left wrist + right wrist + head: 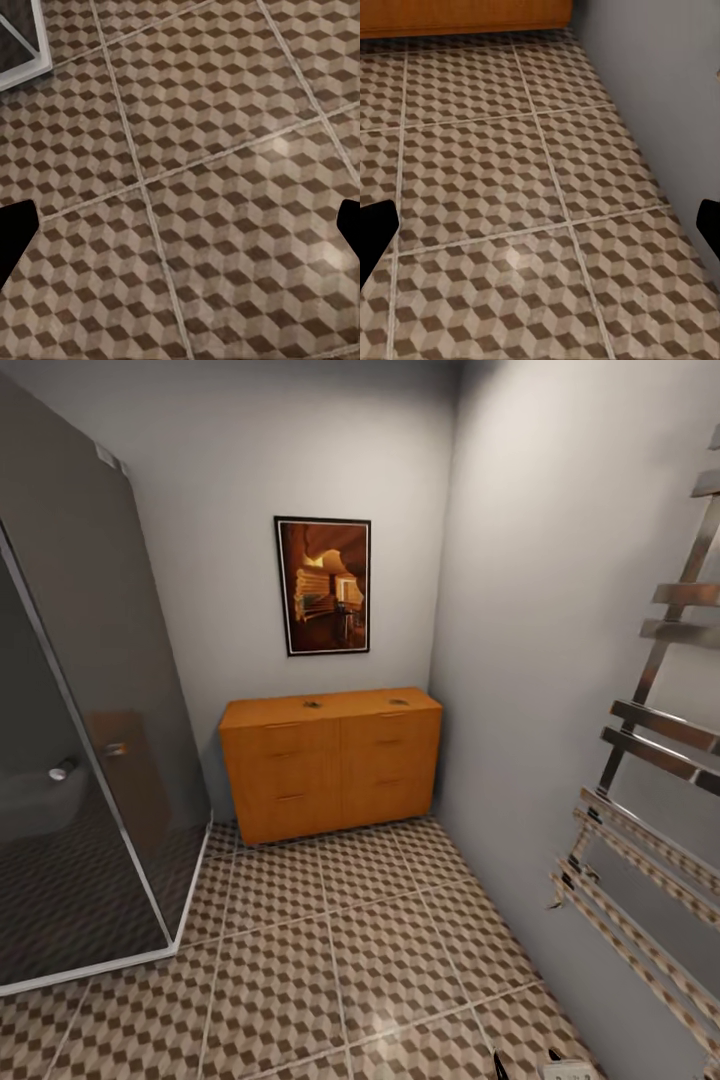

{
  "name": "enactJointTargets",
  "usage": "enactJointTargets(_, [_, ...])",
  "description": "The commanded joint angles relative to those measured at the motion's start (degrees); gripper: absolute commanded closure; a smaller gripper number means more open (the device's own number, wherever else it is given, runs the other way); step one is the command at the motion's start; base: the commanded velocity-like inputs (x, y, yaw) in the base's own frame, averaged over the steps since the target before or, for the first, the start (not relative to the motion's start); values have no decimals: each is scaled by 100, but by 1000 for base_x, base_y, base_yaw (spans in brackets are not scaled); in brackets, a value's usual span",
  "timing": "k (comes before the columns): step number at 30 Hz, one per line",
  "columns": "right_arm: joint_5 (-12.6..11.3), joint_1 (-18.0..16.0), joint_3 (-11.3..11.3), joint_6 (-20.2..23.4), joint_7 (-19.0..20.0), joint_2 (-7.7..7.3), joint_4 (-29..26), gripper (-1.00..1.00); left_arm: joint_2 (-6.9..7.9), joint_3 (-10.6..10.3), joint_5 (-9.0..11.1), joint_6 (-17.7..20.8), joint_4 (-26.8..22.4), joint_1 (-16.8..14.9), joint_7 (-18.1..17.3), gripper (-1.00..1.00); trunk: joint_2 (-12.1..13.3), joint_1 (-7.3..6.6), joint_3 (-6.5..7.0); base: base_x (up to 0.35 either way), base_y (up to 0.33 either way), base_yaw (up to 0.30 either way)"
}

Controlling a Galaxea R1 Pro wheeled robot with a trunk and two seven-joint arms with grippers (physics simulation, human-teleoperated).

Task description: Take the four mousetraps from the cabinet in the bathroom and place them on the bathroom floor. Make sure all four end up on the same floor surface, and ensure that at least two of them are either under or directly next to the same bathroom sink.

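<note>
Ahead, we see the cabinet (331, 762) against the far wall, two small mousetraps (312, 704) on its top, well beyond our fingers. Both grippers hang over the bathroom floor (195, 165), fingers (16, 232) of each spread wide, nothing between them.

Both grippers, left (180, 225) and right (540, 225), point downward, jaws spread wide, holding nothing.

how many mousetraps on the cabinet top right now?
2 small dark objects, likely mousetraps, on the orange-brown wooden cabinet: one left of centre, one toward the right end. Others may be hidden in drawers.
</note>
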Motion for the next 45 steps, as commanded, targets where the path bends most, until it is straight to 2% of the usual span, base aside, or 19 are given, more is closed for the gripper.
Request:
enactJointTargets(1, [-60,-5,43,-18,9,-4,4,-100,-3,-52,58,-35,21,-9,2,-100,-6,5,-8,328,0,0])
enactJointTargets(21, [-60,-5,43,-18,9,-4,5,-100,-3,-52,58,-35,21,-9,2,-100,-6,5,-8,305,0,0])
enactJointTargets(45, [-60,-5,43,9,9,-4,6,-100,-3,-52,58,-35,21,-9,2,-100,-6,5,-8,23,0,0])
